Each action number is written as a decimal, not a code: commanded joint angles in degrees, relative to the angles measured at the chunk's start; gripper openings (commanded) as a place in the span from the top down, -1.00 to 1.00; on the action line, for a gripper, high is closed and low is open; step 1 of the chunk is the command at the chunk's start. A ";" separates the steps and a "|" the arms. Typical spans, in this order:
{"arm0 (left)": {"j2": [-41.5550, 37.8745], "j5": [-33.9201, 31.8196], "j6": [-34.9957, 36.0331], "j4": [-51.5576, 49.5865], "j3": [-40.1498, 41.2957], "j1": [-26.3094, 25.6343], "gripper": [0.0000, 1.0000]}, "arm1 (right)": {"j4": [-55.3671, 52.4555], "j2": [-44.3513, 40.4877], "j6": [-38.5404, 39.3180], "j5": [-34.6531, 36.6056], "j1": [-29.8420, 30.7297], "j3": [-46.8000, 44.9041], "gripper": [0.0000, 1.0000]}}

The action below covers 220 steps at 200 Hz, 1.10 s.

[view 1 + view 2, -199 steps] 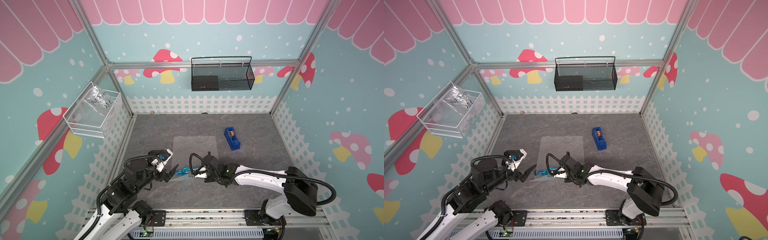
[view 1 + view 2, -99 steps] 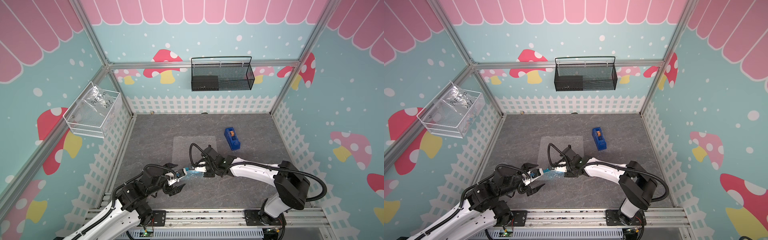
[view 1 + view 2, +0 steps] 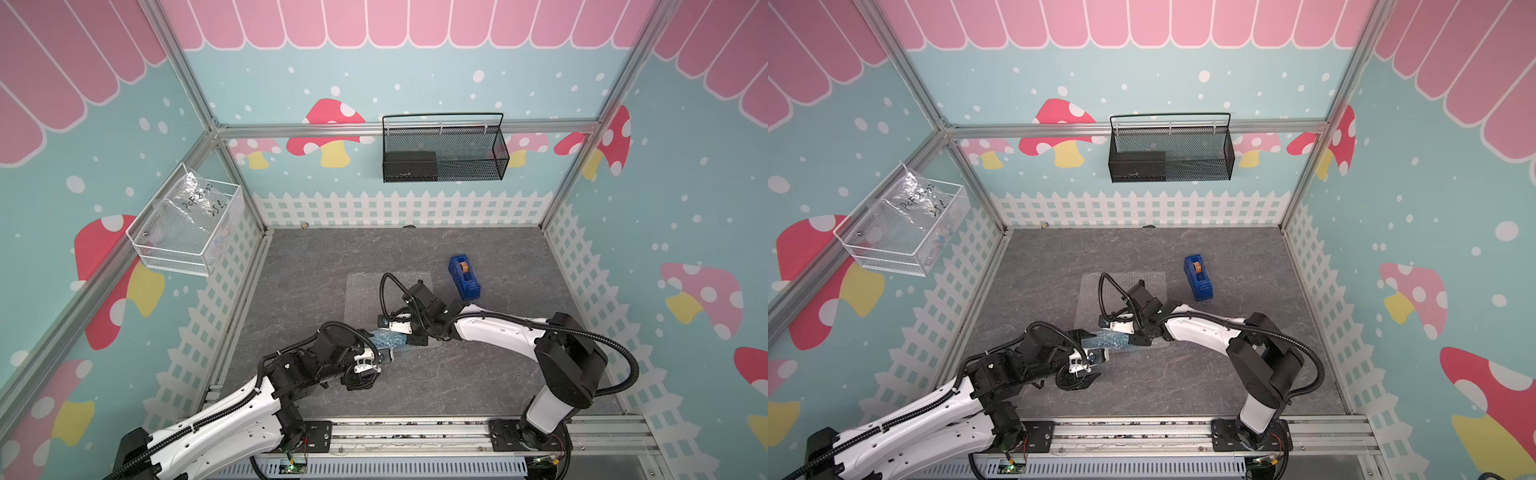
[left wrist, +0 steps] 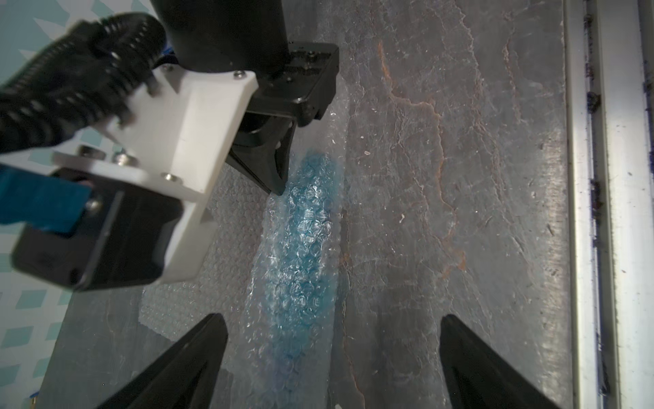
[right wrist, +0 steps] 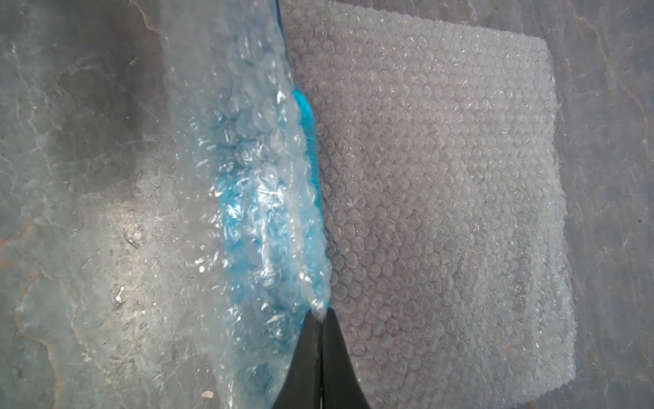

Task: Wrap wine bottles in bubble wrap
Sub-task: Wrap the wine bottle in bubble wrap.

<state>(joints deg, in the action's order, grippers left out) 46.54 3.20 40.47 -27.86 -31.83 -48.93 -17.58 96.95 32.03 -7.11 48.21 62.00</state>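
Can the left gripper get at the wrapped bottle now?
Likely yes: the left gripper stands open at one end of the bottle; the right gripper pinches the bubble wrap at the other end.

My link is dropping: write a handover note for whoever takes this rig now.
The left gripper is open at one end of the blue bottle, holding nothing.
The right gripper is shut on an edge of the bubble wrap, folded over the bottle.
Done: the first fold covers most of the bottle.
To do: roll it up in the flat remainder, then secure it; the tape dispenser stands near the sheet.
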 commanded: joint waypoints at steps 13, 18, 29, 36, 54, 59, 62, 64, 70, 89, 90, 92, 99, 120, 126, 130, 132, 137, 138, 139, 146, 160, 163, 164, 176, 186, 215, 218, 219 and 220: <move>4.53 -0.75 4.99 4.18 0.59 -0.38 -0.92 | -2.77 2.10 -0.21 -2.34 -0.66 1.67 0.99; 5.22 -1.03 5.01 4.63 0.72 -0.38 -0.92 | -3.02 2.31 -0.21 -2.38 -0.73 1.80 0.98; 6.47 -2.17 5.25 5.61 0.97 -0.38 -0.92 | -3.31 2.80 -0.13 -2.37 -0.74 2.09 0.98; 7.46 -2.92 5.56 6.05 0.99 -0.38 -0.92 | -3.72 3.04 0.16 -2.47 -0.83 2.29 0.97; 9.95 -4.60 6.51 8.06 1.21 -0.29 -0.92 | -4.19 3.60 0.62 -2.33 -1.17 2.75 0.96; 10.79 -4.98 6.55 8.69 1.18 -0.29 -0.92 | -4.40 3.73 0.54 -2.61 -1.32 2.98 0.95; 11.25 -5.06 6.55 8.96 1.04 -0.23 -0.92 | -4.46 3.85 0.45 -2.91 -1.45 3.16 0.95; 11.54 -5.12 6.55 9.14 1.07 -0.21 -0.92 | -4.49 3.86 0.41 -3.04 -1.52 3.20 0.95; 12.50 -5.09 6.47 9.48 0.84 -0.12 -0.92 | -4.57 4.04 0.25 -3.46 -1.69 3.45 0.95; 14.80 -5.09 6.29 10.16 0.47 0.14 -0.92 | -4.92 4.33 0.44 -3.88 -1.88 3.74 0.95; 14.89 -5.07 6.29 10.22 0.51 0.14 -0.92 | -4.92 4.36 0.47 -3.83 -1.89 3.74 0.95; 15.11 -5.12 6.22 10.33 0.47 0.21 -0.92 | -4.92 4.38 0.50 -3.84 -1.93 3.74 0.95; 15.61 -5.28 6.13 10.70 0.46 0.39 -0.92 | -4.92 4.48 0.49 -3.79 -1.97 3.74 0.94; 16.93 -5.58 5.77 11.40 0.52 1.82 -0.92 | -4.92 4.82 0.40 -4.54 -2.15 3.66 0.95; 17.19 -5.45 5.76 11.44 0.40 2.15 -0.92 | -4.93 5.04 0.40 -4.74 -2.24 3.66 0.94; 17.26 -5.48 5.76 11.60 0.41 2.37 -0.92 | -4.98 5.16 0.41 -4.75 -2.24 3.74 0.93; 17.33 -5.49 5.76 11.66 0.38 2.46 -0.92 | -4.93 5.22 0.45 -4.75 -2.24 3.74 0.93; 17.51 -5.41 5.75 11.77 0.38 2.74 -0.92 | -4.90 5.28 0.49 -4.66 -2.24 3.74 0.93; 17.56 -5.40 5.75 11.81 0.33 2.81 -0.92 | -4.91 5.32 0.53 -4.71 -2.24 3.74 0.93; 17.59 -5.36 5.76 11.84 0.35 2.88 -0.92 | -4.91 5.38 0.55 -4.68 -2.24 3.74 0.93; 17.94 -5.31 5.82 11.97 0.22 3.25 -0.92 | -4.92 5.44 0.63 -4.72 -2.24 3.88 0.93; 18.93 -5.18 6.02 12.40 -0.13 3.88 -0.92 | -4.95 5.69 0.66 -5.06 -2.40 4.07 0.92; 19.16 -5.21 6.09 12.53 -0.20 3.96 -0.92 | -5.01 5.71 0.66 -5.07 -2.41 4.14 0.92; 19.27 -5.22 6.10 12.55 -0.22 3.99 -0.92 | -5.05 5.75 0.66 -5.09 -2.46 4.16 0.92; 20.33 -4.85 5.95 12.98 -0.63 4.27 -0.92 | -5.06 5.87 0.80 -5.10 -2.57 4.27 0.92; 21.28 -4.53 5.73 13.09 -1.09 4.28 -0.92 | -5.07 5.89 0.84 -4.89 -2.68 4.35 0.91; 24.04 -4.41 5.10 13.09 -2.28 4.79 -0.92 | -5.33 5.72 1.04 -4.96 -2.90 4.54 0.91; 24.27 -4.41 5.13 13.09 -2.37 4.85 -0.92 | -5.28 5.69 1.02 -4.99 -2.95 4.54 0.91; 24.33 -4.42 5.14 13.09 -2.36 4.87 -0.92 | -5.27 5.70 1.02 -4.96 -2.94 4.54 0.91; 24.40 -4.43 5.14 13.14 -2.45 4.88 -0.92 | -5.27 5.66 1.02 -4.99 -2.94 4.54 0.91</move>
<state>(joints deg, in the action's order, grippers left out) 69.52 -1.89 44.77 -15.68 -32.23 -44.75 -19.99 101.10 31.90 -10.50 45.60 66.13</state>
